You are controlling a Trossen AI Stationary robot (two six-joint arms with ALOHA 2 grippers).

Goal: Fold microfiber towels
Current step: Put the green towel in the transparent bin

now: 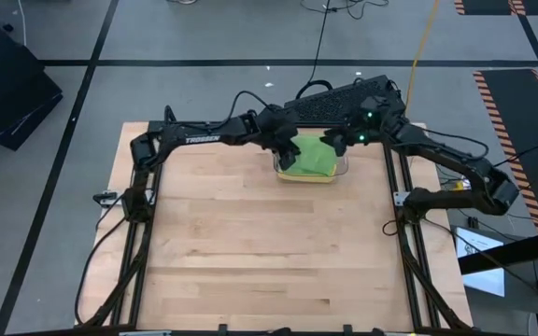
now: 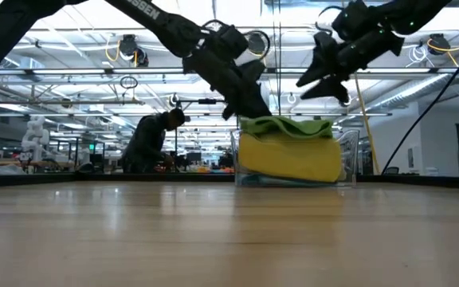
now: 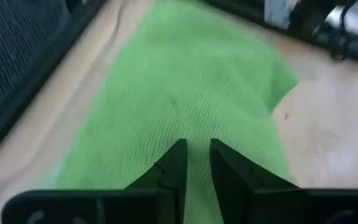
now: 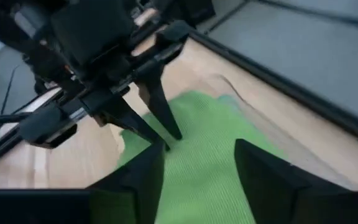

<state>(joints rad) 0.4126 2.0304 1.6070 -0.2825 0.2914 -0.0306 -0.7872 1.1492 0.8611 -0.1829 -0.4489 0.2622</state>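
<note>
Picking the top cloth cleanly depended on where the left gripper (image 3: 194,163) bit. Its fingers stood close together with a narrow gap, tips down on the bright green microfiber towel (image 1: 311,157); whether they had caught any fabric could not be told. That towel lay on top of the stack in the clear plastic bin (image 1: 346,170), at twelve o'clock on the pale wooden table (image 1: 260,252), draped over a yellow microfiber towel (image 2: 289,159). A good grasp, in my judgement, would pinch only the green layer near an edge, then lift straight up so the yellow one stayed behind. Just beyond, at about two o'clock, the right gripper (image 4: 197,165) hovered above the same towel, fingers spread and holding nothing.
</note>
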